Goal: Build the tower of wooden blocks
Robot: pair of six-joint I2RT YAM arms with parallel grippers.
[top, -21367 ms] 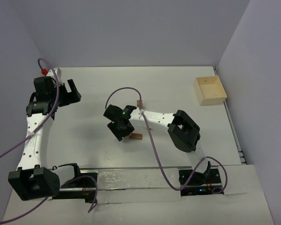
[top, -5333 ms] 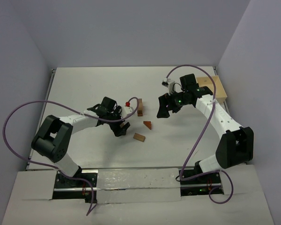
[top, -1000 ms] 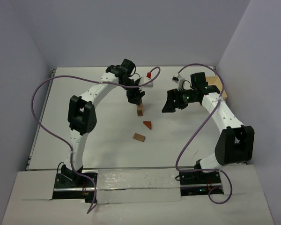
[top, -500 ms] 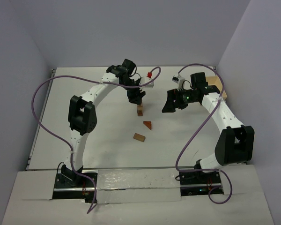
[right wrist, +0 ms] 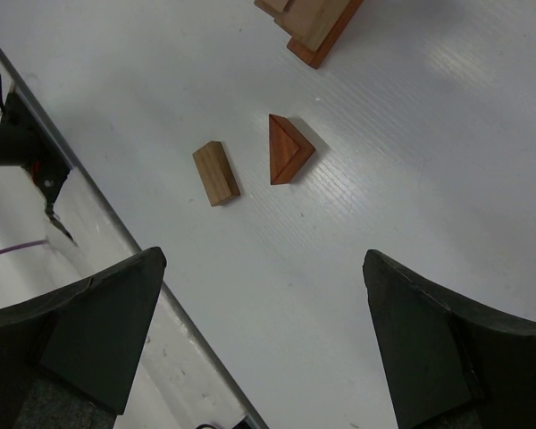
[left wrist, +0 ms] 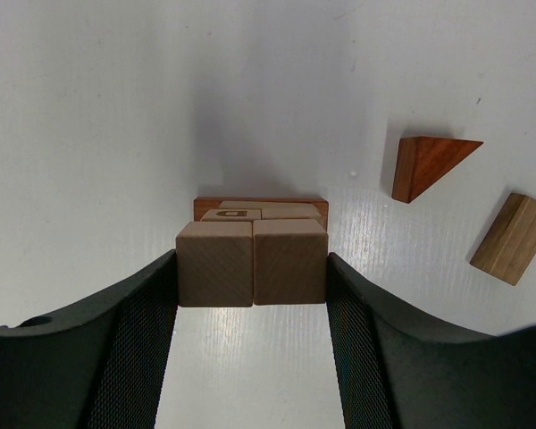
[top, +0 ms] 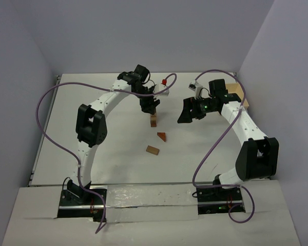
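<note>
Wood block tower (left wrist: 261, 208): left gripper (left wrist: 252, 273) half-closed, pinching its two top cubes (left wrist: 289, 262).

Overhead camera surveys the whole table (top: 123, 154) from its near edge; wrist cameras face down, left tight on the wood block tower (left wrist: 261, 206), right higher, both catching the wedge (left wrist: 426, 164).

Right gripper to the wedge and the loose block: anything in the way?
Nothing visible. The wedge and loose block lie apart on the table in front of the open right gripper. The tower, with the left gripper shut on two cuboids above it, sits off to one side.
</note>
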